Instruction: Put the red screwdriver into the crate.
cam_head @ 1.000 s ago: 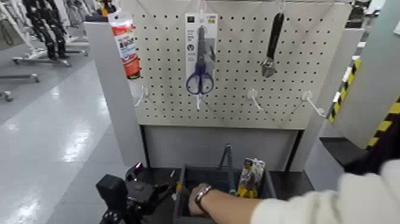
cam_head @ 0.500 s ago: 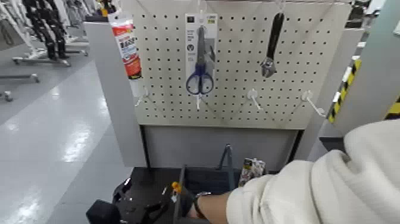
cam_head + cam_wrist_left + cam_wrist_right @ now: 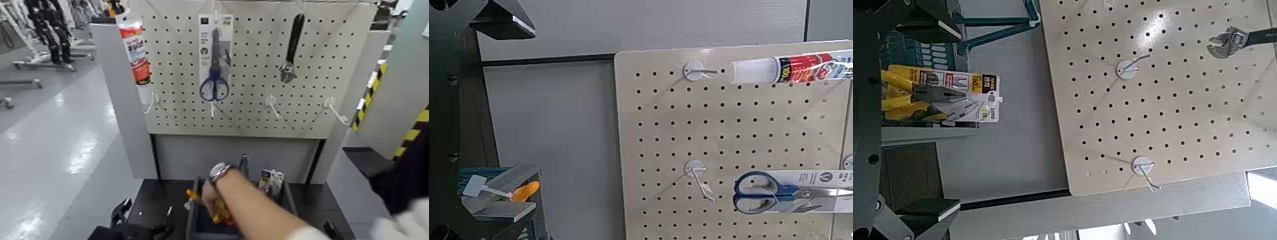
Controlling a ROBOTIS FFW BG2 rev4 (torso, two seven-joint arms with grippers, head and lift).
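Head view: a pegboard (image 3: 255, 96) carries scissors (image 3: 214, 83), a wrench (image 3: 290, 51) and a glue tube (image 3: 135, 51). Below it stands the crate (image 3: 193, 214). A person's hand (image 3: 216, 191), with a watch (image 3: 219, 171) on the wrist, reaches over the crate from the right. Under that hand, inside the crate walls, a red-and-yellow piece (image 3: 222, 216) shows. I cannot tell whether it is the red screwdriver. An orange tip (image 3: 190, 193) pokes out at the crate's left wall. A pliers card (image 3: 271, 182) stands in the right part of the crate. The left gripper (image 3: 137, 223) sits low, left of the crate and apart from it.

Left wrist view: the left gripper (image 3: 489, 105) has its fingers spread wide with nothing between them. The orange tip (image 3: 524, 190) lies just beside one finger.

Right wrist view: the right gripper (image 3: 928, 110) is likewise spread and empty. Beyond it are the pliers card (image 3: 938, 95) in the crate (image 3: 913, 50) and the wrench (image 3: 1243, 40) on the pegboard (image 3: 1153, 100).
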